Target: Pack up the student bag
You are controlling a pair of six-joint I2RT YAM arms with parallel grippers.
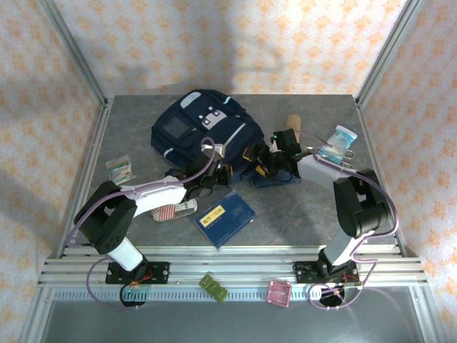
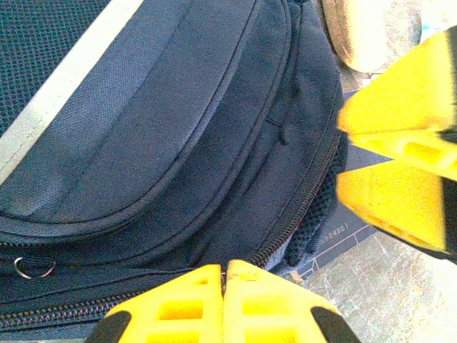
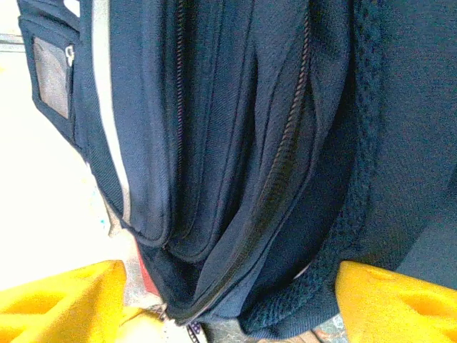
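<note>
The student bag (image 1: 203, 128) lies toward the back of the grey surface (image 1: 307, 214). The left gripper (image 1: 218, 173) and right gripper (image 1: 255, 161) meet at its near edge. A navy book (image 1: 226, 218) lies just in front.

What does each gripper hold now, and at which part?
The left gripper is shut on the student bag at its zipper line; pull or fabric, I cannot tell. The right gripper is open astride the bag, gripping nothing.

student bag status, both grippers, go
Left gripper shut at the zipper line. Right gripper open, straddling an edge of the student bag. Blue book lies just in front.
</note>
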